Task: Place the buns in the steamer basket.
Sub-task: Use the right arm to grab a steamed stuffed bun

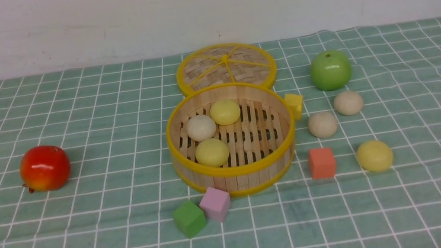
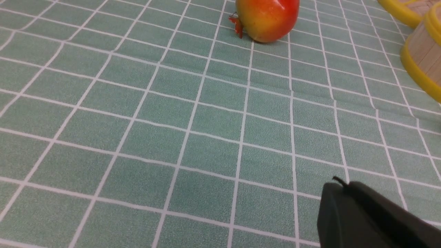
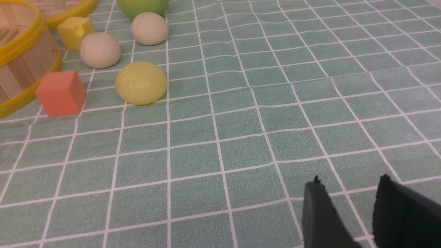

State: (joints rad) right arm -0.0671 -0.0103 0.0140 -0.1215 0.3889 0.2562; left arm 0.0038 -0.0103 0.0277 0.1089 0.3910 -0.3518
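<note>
The steamer basket [image 1: 237, 178] stands mid-table with three buns inside: two pale yellow [image 1: 212, 152] [image 1: 225, 112] and one beige [image 1: 201, 127]. To its right on the cloth lie two beige buns [image 1: 323, 124] [image 1: 348, 102] and one pale yellow bun [image 1: 375, 155]. The right wrist view shows that yellow bun [image 3: 141, 82] far from my right gripper [image 3: 349, 182], which is open over bare cloth with nothing between its fingers. My left gripper [image 2: 339, 186] is shut and empty, well short of the basket [image 2: 422, 55]. Neither arm shows in the front view.
The woven lid [image 1: 225, 65] lies behind the basket. A green apple [image 1: 330, 69] sits at the right, a red pomegranate [image 1: 44, 168] at the left. An orange cube [image 1: 321, 162] and a yellow cube [image 1: 295, 105] flank the basket's right; green [image 1: 189, 218] and pink [image 1: 215, 203] cubes lie in front.
</note>
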